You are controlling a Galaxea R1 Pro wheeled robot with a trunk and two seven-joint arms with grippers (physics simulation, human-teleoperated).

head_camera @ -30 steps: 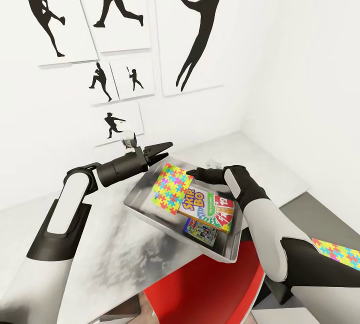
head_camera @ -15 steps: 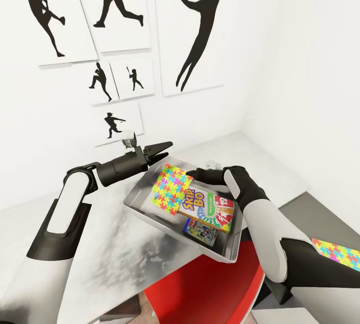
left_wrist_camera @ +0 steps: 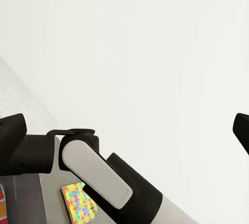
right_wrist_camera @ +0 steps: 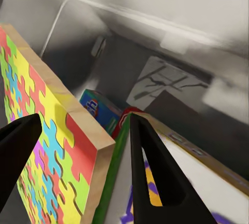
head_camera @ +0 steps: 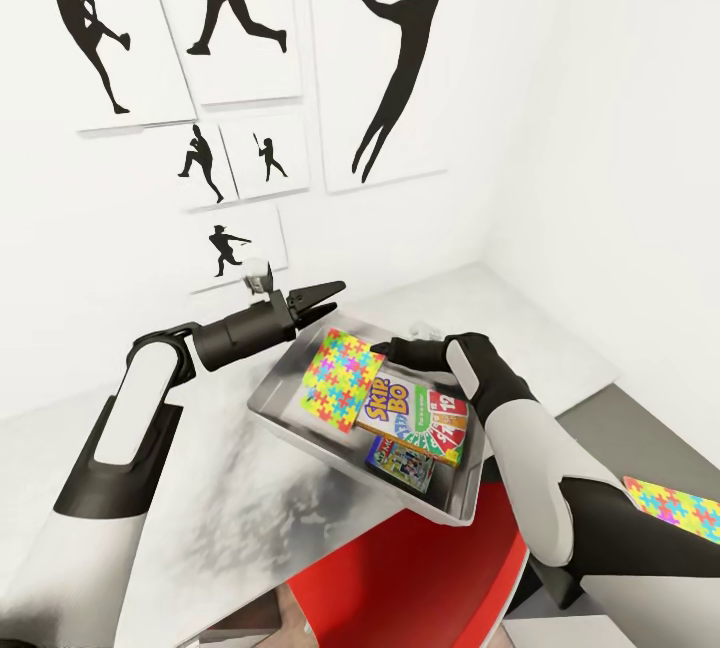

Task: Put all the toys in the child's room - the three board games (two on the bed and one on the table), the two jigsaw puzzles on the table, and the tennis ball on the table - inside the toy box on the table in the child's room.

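The table (head_camera: 230, 488) runs across the lower half of the head view, pale and mottled, with a red chair (head_camera: 420, 578) under its near edge. On it, centre frame, sits the toy box (head_camera: 290, 418), already holding the Skip-Bo game (head_camera: 415, 413) and the illustrated board game (head_camera: 400, 463).

A jigsaw puzzle (head_camera: 343, 378) stands tilted at the tray's upper-left end, its long axis running from upper right down to lower left, its lower edge inside the tray. The right gripper (head_camera: 385, 348) is directly at its upper corner; in the right wrist view the two dark fingers (right_wrist_camera: 150, 167) straddle the puzzle's edge, apart rather than squeezed, though whether they touch it is hard to judge. The second jigsaw puzzle (head_camera: 675, 506) lies at the right edge, behind the right arm.

The left gripper (head_camera: 318, 300) hovers just above the tray's upper-left rim, fingers wide open and holding nothing. The right arm is clearly nearer, so laying the puzzle flat is probably its job.
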